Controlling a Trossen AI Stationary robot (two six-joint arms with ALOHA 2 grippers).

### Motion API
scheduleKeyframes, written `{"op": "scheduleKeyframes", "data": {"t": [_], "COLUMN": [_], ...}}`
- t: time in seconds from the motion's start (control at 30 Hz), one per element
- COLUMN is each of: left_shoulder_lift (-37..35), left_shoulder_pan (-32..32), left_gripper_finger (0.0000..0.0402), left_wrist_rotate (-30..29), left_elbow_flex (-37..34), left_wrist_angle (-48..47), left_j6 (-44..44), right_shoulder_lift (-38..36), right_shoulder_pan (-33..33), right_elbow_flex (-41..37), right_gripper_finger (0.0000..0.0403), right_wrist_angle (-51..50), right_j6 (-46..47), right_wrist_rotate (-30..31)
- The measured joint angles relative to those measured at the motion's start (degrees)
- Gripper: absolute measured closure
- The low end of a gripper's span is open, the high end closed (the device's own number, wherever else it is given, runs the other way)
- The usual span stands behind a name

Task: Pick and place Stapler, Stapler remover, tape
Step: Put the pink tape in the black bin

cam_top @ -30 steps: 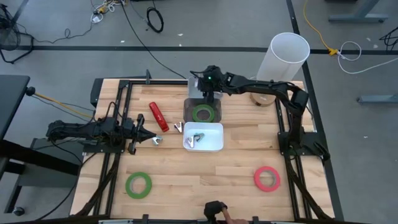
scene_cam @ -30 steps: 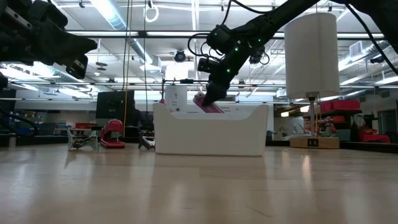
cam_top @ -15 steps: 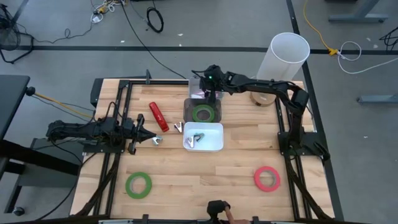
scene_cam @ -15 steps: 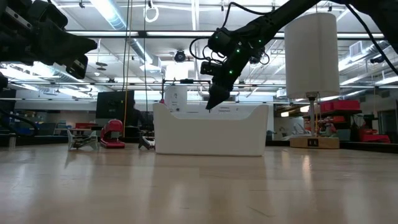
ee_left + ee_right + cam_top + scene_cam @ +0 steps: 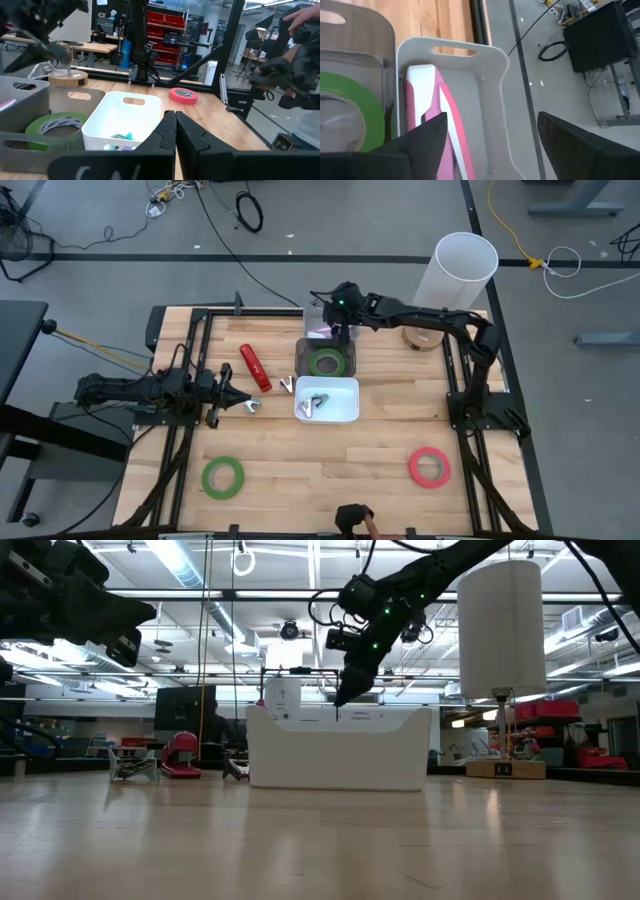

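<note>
We are hovering our right end effector (image 5: pixel 336 330) over the pale grey plastic bin (image 5: pixel 490 90) at the far middle of the wooden counter (image 5: pixel 330 450), fingers spread wide and holding nothing. The pink and white stapler (image 5: pixel 436 120) is lying on that bin's floor, directly below the spread fingers, its long axis running lengthwise down the bin, so we are judging this item as placed. Just beside it, in the darker grey bin (image 5: pixel 303 350), a green roll of tape (image 5: pixel 327 363) is lying flat, and the white plastic tub (image 5: pixel 328 400) next toward the near edge is holding small metal pieces we cannot identify.

Our left end effector (image 5: pixel 240 403) is held up at the left side of the counter, fingers pressed together on nothing. The red bar-shaped stapler (image 5: pixel 254 366) is lying near it, long axis running from the far edge toward the near edge with a slight slant, between the left end effector and the bins. A claw-shaped metal staple remover (image 5: pixel 288 385) is sitting just beside the white tub. We are judging the left arm nearer to both. Another green tape roll (image 5: pixel 223 477) and a pink tape roll (image 5: pixel 429 466) are waiting near the front, well apart.
</note>
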Motion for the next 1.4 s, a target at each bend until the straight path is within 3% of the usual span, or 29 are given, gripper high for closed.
{"op": "scheduleKeyframes", "data": {"t": [0.33,0.9,1.13,1.4], "left_shoulder_lift": [0.0,0.0,0.0,0.0], "left_shoulder_pan": [0.0,0.0,0.0,0.0], "left_gripper_finger": [0.0399,0.0399,0.0399,0.0399], "left_wrist_rotate": [0.0,0.0,0.0,0.0], "left_elbow_flex": [0.0,0.0,0.0,0.0], "left_wrist_angle": [0.0,0.0,0.0,0.0], "left_j6": [0.0,0.0,0.0,0.0], "right_shoulder_lift": [-7.5,-19.9,-27.4,-34.9], "right_shoulder_pan": [1.6,10.0,14.6,20.9], "right_elbow_flex": [0.0,0.0,-7.8,-15.8], "right_gripper_finger": [0.0094,0.0094,0.0094,0.0094], "right_wrist_angle": [-10.5,-26.4,-27.0,-31.5], "right_j6": [2.1,1.7,1.1,8.8], "right_wrist_rotate": [-1.8,-3.1,-3.0,-2.6]}}
